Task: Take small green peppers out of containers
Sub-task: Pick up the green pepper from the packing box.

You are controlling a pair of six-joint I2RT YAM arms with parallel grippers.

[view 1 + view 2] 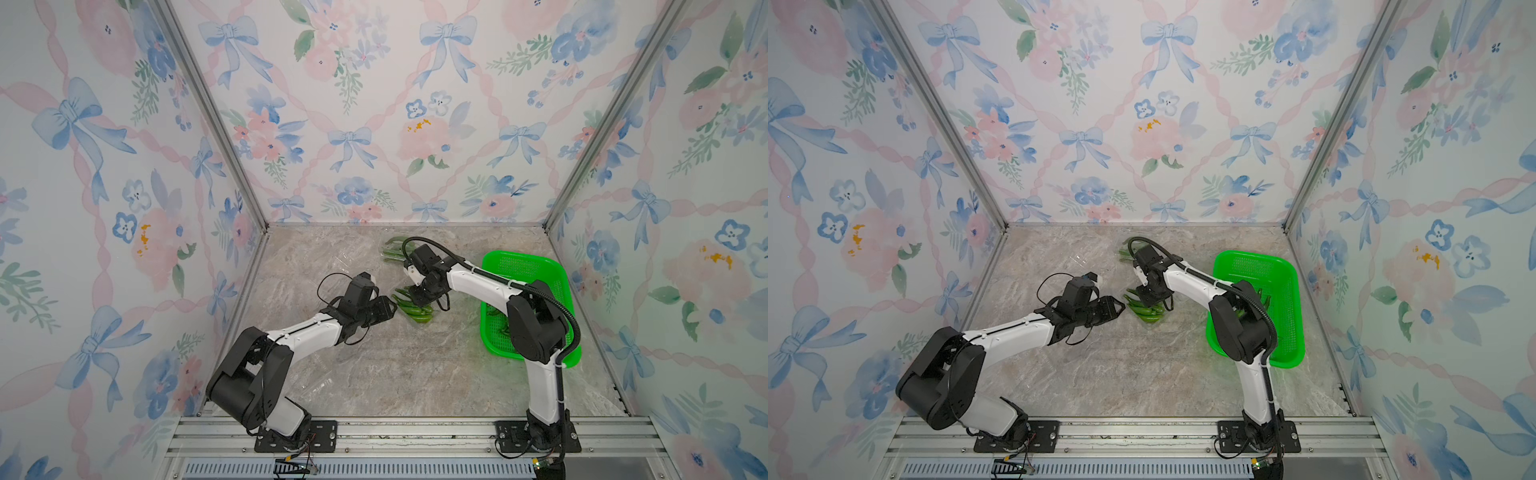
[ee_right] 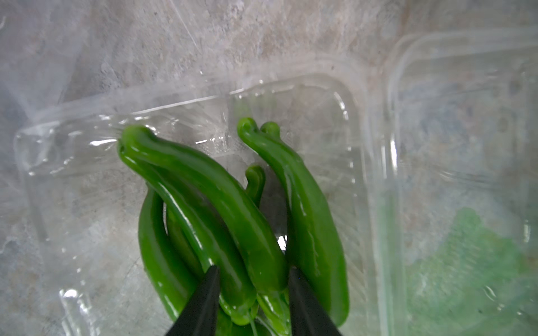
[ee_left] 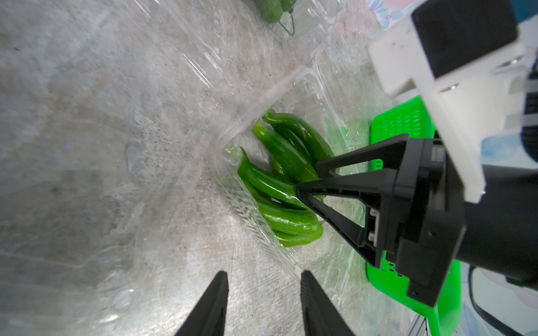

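The right tool (image 2: 253, 267) straddles one of the small green peppers (image 2: 221, 203) in a clear container (image 2: 314, 122); clamped or not, I cannot tell. The left tool (image 3: 264, 273) hangs open nearby.

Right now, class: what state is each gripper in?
Left gripper: open.
Right gripper: part open, astride a small green pepper in its clear punnet.
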